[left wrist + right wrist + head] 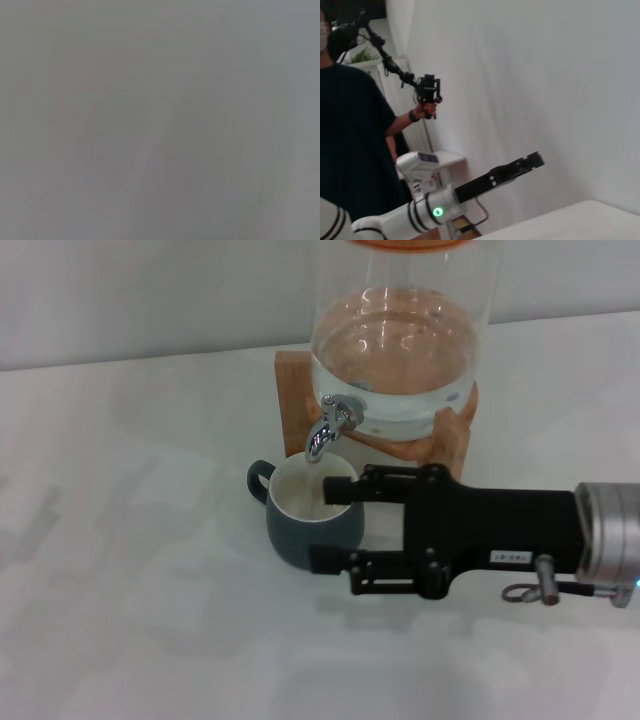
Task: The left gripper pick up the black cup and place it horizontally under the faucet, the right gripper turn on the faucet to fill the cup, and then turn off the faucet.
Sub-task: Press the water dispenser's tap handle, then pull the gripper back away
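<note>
right gripper spread above black cup | faucet at 12; lift, reach lever | left gripper parked, can't tell

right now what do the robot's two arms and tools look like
The right gripper is a long black boxy tool with two straight parallel fingers, a small white label and a silver wrist. The left gripper, seen from the right wrist view, is black on a white arm with black rings and a green light.
</note>
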### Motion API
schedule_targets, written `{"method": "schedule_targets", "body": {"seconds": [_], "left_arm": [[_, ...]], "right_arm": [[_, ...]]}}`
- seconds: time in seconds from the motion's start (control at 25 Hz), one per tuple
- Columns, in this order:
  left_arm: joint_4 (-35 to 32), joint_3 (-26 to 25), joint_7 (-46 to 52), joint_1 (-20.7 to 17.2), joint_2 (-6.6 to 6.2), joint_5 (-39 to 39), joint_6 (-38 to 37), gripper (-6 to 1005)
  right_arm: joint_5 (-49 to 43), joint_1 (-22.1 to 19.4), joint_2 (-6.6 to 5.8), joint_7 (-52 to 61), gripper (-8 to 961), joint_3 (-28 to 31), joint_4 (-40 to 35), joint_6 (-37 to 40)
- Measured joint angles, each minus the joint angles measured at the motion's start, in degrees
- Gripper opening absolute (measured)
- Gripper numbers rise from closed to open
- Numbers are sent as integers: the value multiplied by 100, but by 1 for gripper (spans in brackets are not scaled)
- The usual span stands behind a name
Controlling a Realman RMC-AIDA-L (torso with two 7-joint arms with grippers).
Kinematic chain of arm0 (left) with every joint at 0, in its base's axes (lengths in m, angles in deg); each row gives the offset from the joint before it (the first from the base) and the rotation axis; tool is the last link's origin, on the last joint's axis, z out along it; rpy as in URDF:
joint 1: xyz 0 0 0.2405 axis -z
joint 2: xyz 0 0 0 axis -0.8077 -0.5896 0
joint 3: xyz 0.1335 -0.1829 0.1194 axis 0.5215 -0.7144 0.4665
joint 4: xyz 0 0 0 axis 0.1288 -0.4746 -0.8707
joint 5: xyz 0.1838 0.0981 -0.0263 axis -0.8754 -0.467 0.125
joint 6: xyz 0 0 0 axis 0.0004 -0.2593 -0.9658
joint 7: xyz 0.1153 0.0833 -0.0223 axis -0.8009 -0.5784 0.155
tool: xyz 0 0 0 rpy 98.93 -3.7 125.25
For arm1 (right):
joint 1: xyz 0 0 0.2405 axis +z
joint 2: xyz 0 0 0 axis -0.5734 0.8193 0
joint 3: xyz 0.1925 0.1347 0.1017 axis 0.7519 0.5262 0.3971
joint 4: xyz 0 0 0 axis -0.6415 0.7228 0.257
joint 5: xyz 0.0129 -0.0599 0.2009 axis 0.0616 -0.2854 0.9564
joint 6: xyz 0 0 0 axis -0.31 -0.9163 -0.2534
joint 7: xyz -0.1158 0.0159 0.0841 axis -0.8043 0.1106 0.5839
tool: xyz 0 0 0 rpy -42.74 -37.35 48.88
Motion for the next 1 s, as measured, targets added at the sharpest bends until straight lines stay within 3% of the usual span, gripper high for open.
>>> {"method": "schedule_targets", "body": {"seconds": [0.36, 1.0], "left_arm": [[-3, -9, 281, 4, -12, -28, -243, 813], [-11, -9, 259, 35, -14, 8, -393, 817]], "right_arm": [[-155, -164, -6, 75, 720, -707, -517, 1087], [-319, -694, 4, 288, 719, -1269, -1180, 2381]]}}
